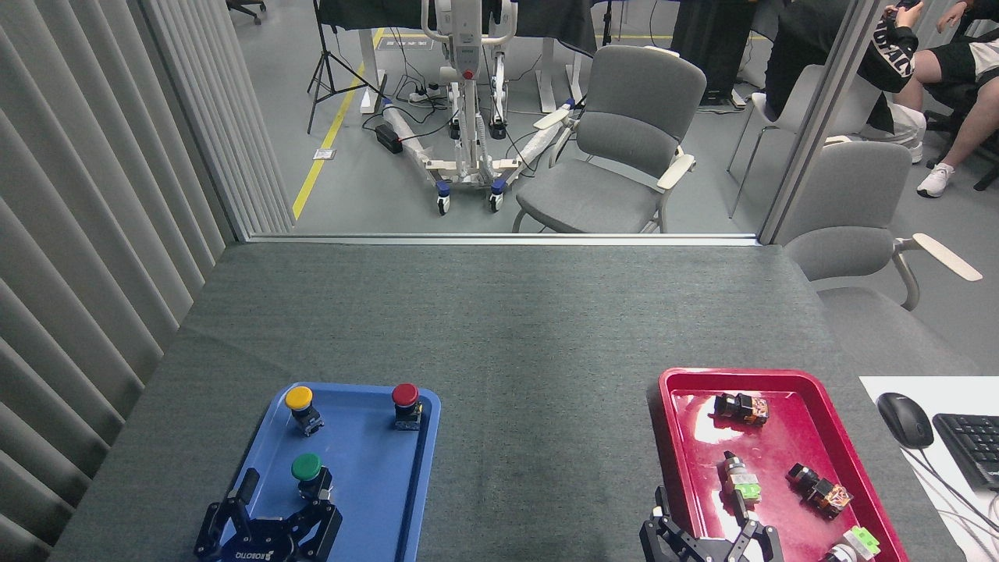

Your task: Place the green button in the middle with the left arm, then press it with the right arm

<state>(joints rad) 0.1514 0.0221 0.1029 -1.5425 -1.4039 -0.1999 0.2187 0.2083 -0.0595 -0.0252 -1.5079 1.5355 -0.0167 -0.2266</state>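
Green button (pixel 307 467) before open left gripper (pixel 282 509)

Left gripper (pixel 269 524) low, fingers spread, right gripper (pixel 710 540) likewise

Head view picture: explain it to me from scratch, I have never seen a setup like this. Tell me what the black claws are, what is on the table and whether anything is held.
The camera sits in a humanoid robot's head, looking forward and down at a table covered in grey cloth. The two black claws at the bottom edge are its own grippers: the left gripper and the right gripper. Both are open and hold nothing. A blue tray carries three push-buttons: the green button just beyond the left gripper, a yellow button and a red button. A red tray holds several small switch parts. The cloth between the trays is bare. Beyond the table are chairs and lab equipment.
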